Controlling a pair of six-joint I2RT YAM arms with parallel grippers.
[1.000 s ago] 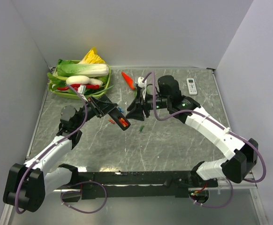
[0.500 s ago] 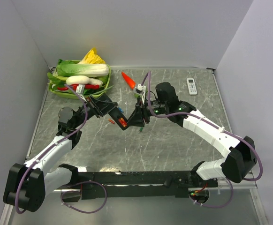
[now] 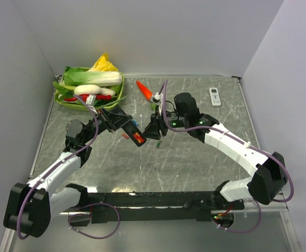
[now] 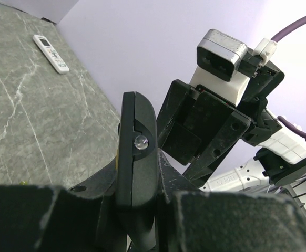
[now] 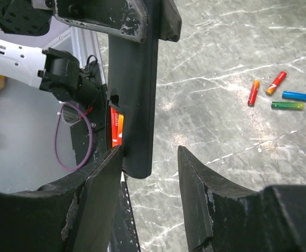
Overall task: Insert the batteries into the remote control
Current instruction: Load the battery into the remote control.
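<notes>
My left gripper [image 3: 123, 125] is shut on the black remote control [image 3: 134, 135] and holds it tilted above the table; it also shows in the left wrist view [image 4: 136, 152]. Its battery bay faces up with two red-orange batteries [image 3: 139, 139] inside, also seen in the right wrist view [image 5: 116, 130]. My right gripper [image 3: 152, 130] is open, and its fingers [image 5: 98, 194] straddle the free end of the remote [image 5: 134, 89] without closing on it. Several loose batteries [image 5: 279, 92] in red, orange, green and blue lie on the table beyond. One green battery [image 3: 158, 143] lies beside the right gripper.
A green tray [image 3: 63, 101] of vegetables stands at the back left. An orange carrot [image 3: 143, 89] lies behind the grippers. A short white remote [image 3: 215, 96] lies at the back right, also in the left wrist view [image 4: 50, 46]. Grey walls close in the table.
My right gripper has moved down to the remote's free end, jaws open. My left gripper has kept the remote nearly still.
</notes>
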